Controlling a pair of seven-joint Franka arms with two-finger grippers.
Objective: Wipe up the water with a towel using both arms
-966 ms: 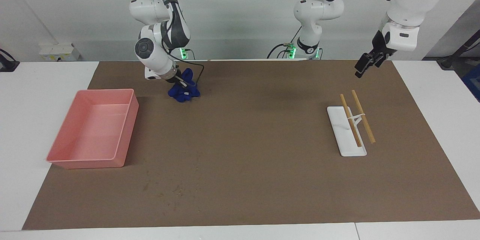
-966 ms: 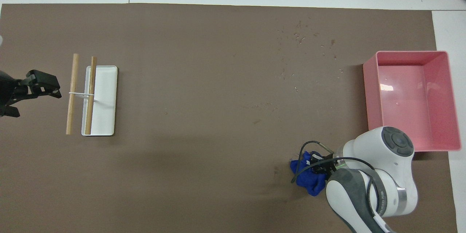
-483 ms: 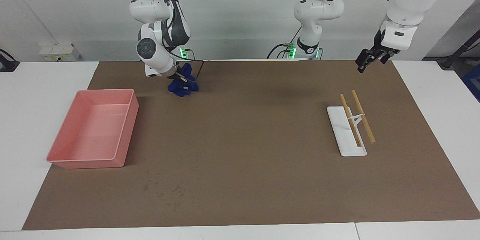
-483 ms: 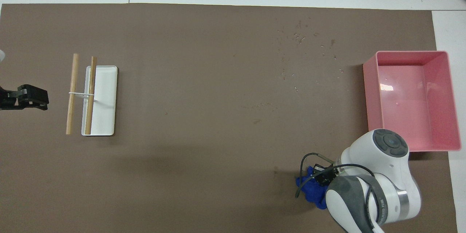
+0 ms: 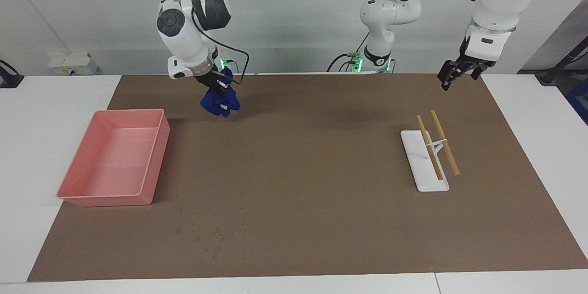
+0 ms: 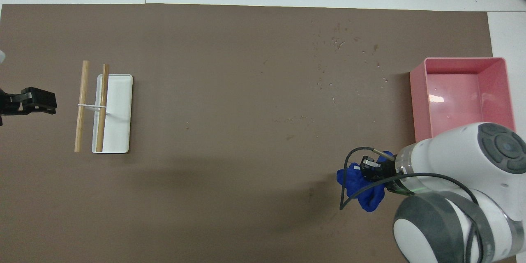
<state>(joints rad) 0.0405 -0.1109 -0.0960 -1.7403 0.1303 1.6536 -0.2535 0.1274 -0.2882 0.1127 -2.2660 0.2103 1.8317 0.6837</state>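
**Towel lifted in right gripper**

The right gripper [image 5: 219, 83] is pinching the bunched towel [image 5: 219, 102] clear of the brown mat [image 5: 298, 170] — beside the pink tray [image 5: 156, 147]. The left gripper [image 5: 451, 76] is waiting over the mat's edge near the white rack [image 5: 420, 165]; its fingers are open.

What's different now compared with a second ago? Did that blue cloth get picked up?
Yes. The right gripper, shut on the small royal-blue towel, has lifted it off the brown mat; it now hangs bunched above the mat beside the pink tray. The left gripper shifted slightly near the mat's edge at the left arm's end. The tray, white dish and wooden sticks stayed put.
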